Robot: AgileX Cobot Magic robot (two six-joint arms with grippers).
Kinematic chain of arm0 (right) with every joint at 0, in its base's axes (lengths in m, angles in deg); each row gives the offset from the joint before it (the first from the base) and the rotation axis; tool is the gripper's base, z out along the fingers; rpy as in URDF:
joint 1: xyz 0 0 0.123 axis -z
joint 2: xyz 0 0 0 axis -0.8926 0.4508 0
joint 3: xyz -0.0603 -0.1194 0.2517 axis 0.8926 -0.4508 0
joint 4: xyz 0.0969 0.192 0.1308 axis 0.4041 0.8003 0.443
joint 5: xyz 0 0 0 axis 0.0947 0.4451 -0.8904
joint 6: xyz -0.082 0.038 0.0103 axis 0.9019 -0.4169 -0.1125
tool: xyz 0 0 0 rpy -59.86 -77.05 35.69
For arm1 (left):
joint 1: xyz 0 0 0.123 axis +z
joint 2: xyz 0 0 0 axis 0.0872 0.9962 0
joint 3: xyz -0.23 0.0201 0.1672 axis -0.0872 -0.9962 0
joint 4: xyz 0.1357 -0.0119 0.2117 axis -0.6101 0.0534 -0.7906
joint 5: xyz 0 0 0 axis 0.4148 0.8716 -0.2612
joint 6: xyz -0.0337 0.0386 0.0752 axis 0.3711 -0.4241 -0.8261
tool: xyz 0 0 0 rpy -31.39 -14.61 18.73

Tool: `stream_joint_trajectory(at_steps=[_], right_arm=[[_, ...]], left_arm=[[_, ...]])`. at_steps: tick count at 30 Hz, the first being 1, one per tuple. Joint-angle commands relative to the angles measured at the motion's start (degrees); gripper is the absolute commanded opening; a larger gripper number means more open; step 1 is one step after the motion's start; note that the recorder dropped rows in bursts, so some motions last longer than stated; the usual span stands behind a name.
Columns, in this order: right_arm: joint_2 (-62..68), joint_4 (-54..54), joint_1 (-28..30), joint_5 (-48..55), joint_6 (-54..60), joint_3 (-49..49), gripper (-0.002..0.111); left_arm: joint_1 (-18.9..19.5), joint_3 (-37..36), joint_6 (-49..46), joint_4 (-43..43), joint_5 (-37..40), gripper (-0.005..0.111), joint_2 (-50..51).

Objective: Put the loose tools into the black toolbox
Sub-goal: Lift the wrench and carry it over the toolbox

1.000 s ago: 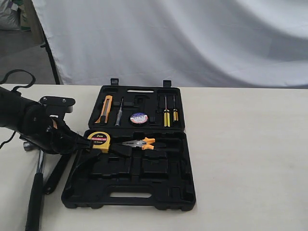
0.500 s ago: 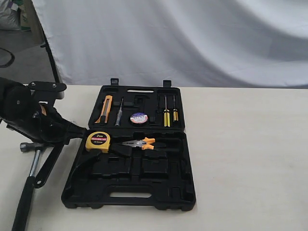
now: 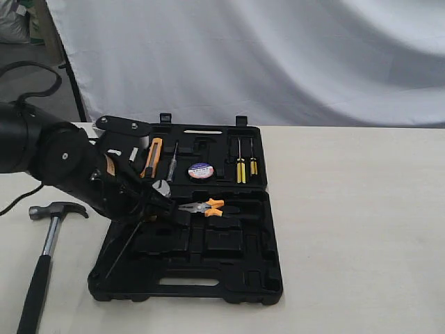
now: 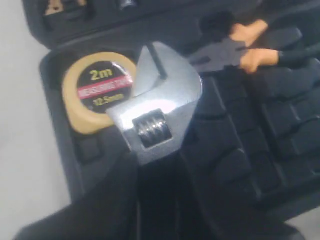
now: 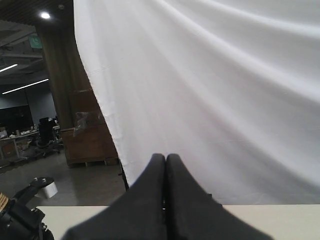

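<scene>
The left tool was closed partway around the handle of the adjustable wrench, its black fingers clamped on either side. The wrench's long axis ran across the fingers. Its silver head and knurled screw stuck out beside them, pointing right and far in the scene. The head was over the far left corner of the near half of the black toolbox, just beside the yellow tape measure seated in that corner. Whether the wrench touched the plastic could not be told. The orange-handled pliers lay just right of the head, in the same half.

In the far half, the black tape roll sat in a middle recess with its blue and white label facing up. Yellow and black screwdrivers were slotted to its right.

The claw hammer lay on the bench left of the toolbox and apart from it. Its long axis ran near to far, with the steel head at the far end and the black handle reaching to the near left.

The right tool was fully closed and held nothing, facing a white curtain.
</scene>
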Motion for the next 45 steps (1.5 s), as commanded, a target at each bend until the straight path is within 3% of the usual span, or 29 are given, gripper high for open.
stream_joint_trajectory(at_steps=[1,27,45], right_arm=[[-0.42,-0.73,0.18,0.17,-0.13,-0.19,0.000],[-0.42,-0.73,0.18,0.17,-0.13,-0.19,0.000],[-0.42,-0.73,0.18,0.03,-0.11,-0.19,0.000]], left_arm=[[-3.45,0.05,-0.27,0.53,-1.75,0.000,0.31],[-3.85,0.05,8.02,0.62,-6.76,0.002,7.45],[-3.85,0.18,6.70,0.62,-6.76,0.057,7.45]])
